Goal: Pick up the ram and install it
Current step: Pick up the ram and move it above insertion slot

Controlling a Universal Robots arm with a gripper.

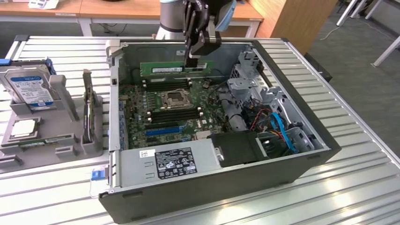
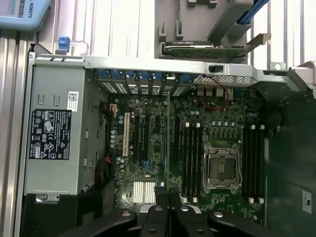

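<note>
The ram (image 1: 168,69) is pinched by the pincer (image 1: 198,57), whose fingers are pressed together on the upper edge of the stick, near the end towards the exterior view's right. The ram is held level, with its long side across the open computer case (image 1: 218,192), above the green motherboard (image 1: 138,101). In the exterior view it is seen beyond the processor socket (image 1: 175,97), but only because it is held high; it is over the board on the power supply's side of the socket, by the nearer black memory slots (image 1: 166,84). No slot is touched by it.

In the wrist view the ram (image 2: 169,143) is seen edge-on as a thin green line coming out from the pincer (image 2: 168,195), just beside a row of memory slots (image 2: 190,153) next to the socket.

A grey power supply (image 1: 168,161) is mounted in the near part of the case. The case is laid on a slatted metal counter (image 1: 356,187). On the exterior view's left, a hard drive (image 1: 28,86) is kept in a grey holder (image 1: 62,93).
</note>
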